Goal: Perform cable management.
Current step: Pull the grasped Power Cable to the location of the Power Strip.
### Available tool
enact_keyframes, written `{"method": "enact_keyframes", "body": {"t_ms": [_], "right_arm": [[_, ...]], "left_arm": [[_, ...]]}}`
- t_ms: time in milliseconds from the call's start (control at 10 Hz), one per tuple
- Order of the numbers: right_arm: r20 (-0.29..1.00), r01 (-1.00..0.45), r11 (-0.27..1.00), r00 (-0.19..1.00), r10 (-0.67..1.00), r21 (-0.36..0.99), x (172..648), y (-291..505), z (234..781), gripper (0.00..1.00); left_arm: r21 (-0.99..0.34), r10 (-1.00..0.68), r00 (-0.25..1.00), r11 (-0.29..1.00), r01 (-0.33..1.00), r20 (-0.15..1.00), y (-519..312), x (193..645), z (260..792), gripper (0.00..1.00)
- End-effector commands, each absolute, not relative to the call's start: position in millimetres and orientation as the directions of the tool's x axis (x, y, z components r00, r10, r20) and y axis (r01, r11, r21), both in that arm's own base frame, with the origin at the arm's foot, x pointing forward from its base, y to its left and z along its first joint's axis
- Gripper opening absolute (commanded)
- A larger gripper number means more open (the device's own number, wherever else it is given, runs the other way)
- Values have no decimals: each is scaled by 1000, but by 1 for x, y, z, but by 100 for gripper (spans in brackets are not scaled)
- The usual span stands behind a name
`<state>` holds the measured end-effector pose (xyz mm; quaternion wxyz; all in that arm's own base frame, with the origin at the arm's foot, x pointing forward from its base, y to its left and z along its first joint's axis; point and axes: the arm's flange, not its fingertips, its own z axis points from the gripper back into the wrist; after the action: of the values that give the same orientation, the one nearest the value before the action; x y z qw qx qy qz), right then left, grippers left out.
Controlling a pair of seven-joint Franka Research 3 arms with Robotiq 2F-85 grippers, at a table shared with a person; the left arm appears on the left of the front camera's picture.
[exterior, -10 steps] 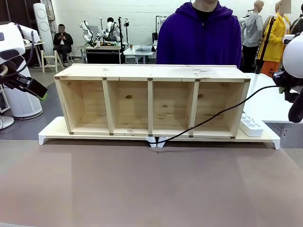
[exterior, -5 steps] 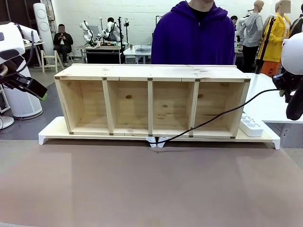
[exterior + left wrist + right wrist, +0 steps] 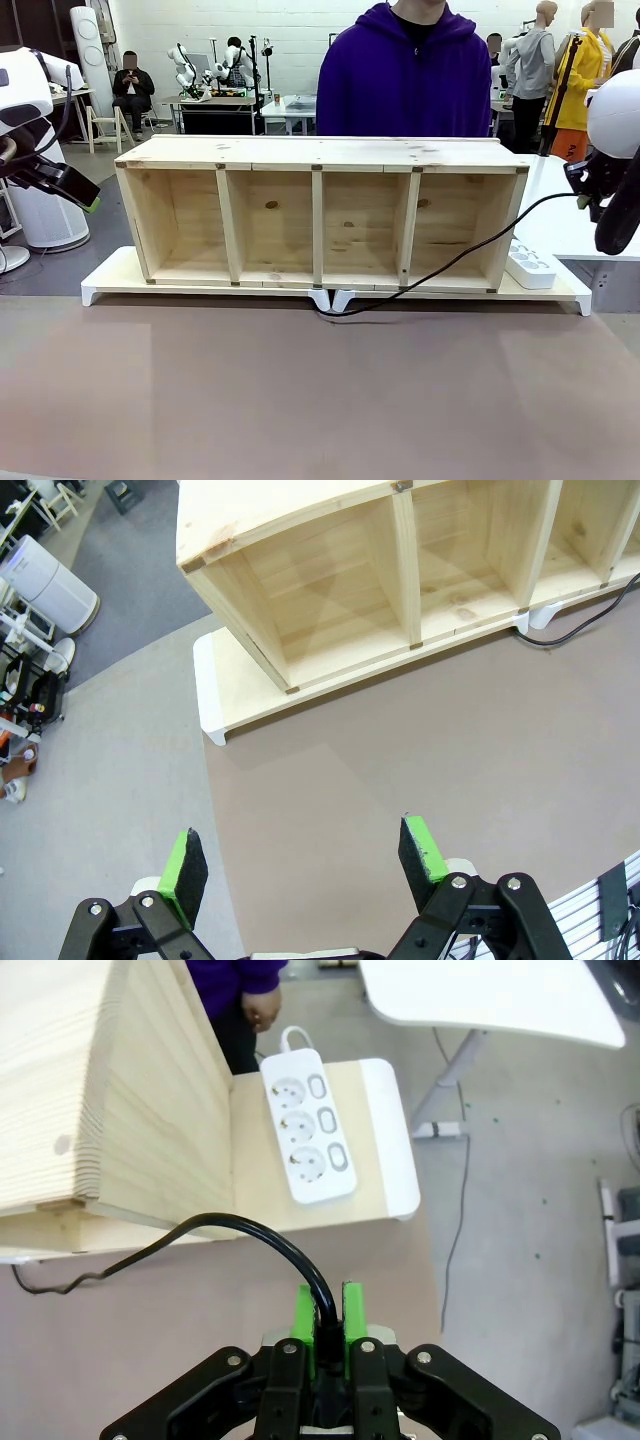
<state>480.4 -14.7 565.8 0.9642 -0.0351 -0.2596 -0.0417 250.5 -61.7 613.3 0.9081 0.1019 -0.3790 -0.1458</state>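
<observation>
Cable (image 3: pixel 232 1222) light, limp, likely slick; droops from my right gripper (image 3: pixel 325 1322), clamped on it, runs past power strip (image 3: pixel 308 1125) to tabletop (image 3: pixel 320 400) before wooden shelf (image 3: pixel 320 150). My left gripper (image 3: pixel 303 855) spread, empty. I judge best hold near end.

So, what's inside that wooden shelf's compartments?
All four compartments of the wooden shelf look bare. The cable only crosses in front of the rightmost one, up to the right pincer, which is shut on it. Only the thin strip behind the cable is covered.
</observation>
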Motion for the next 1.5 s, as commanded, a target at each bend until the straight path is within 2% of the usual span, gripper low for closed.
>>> {"method": "enact_keyframes", "body": {"t_ms": [0,600,1000,1400], "right_arm": [[514,40,999,857,-32,-4,493,-28,557,14],[531,37,999,847,-29,-4,509,-32,547,14],[588,23,999,809,-4,-25,512,-32,549,14],[567,46,998,823,-17,-37,506,-27,549,14]], "left_arm": [[301,-338,673,937,177,658,-61,251,613,100],[301,-338,673,937,177,658,-61,251,613,100],[301,-338,673,937,177,658,-61,251,613,100],[301,-338,673,937,177,658,-61,251,613,100]]}}
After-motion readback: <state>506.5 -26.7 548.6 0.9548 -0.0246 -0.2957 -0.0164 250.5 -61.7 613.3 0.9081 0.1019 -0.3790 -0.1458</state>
